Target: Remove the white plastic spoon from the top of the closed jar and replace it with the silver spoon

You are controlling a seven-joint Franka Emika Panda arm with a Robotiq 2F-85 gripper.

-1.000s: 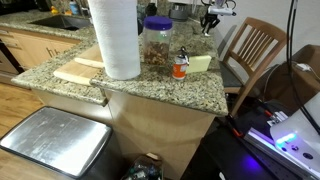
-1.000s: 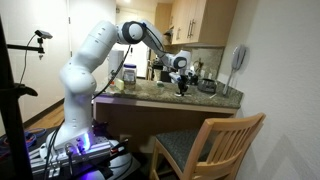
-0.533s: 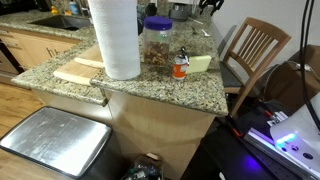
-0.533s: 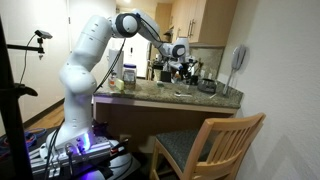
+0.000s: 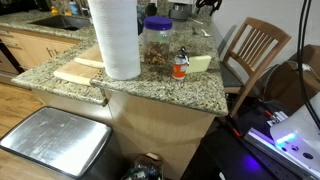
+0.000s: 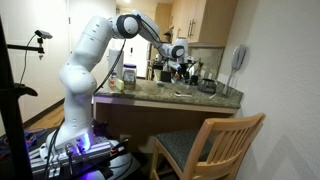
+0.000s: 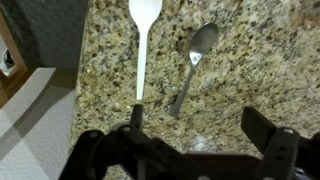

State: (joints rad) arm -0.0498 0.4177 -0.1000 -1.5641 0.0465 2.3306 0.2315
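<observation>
Hovering above the granite surface [image 7: 105, 60], the claw [image 7: 200, 140] is open and empty, jaws wide apart. The white plastic spoon [image 7: 142, 55] lies flat, bowl toward 12 o'clock. The silver spoon [image 7: 190, 72] lies just beside it at 3 o'clock, not touching. The closed jar [image 5: 156, 45] stands upright on the surface.

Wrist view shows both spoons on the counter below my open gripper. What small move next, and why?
Probably shift sideways to centre on the handle of the silver spoon, then lower. It and the white plastic spoon lie apart on the granite counter, and the gripper hangs open and empty, one side close to the white spoon's handle tip.
</observation>
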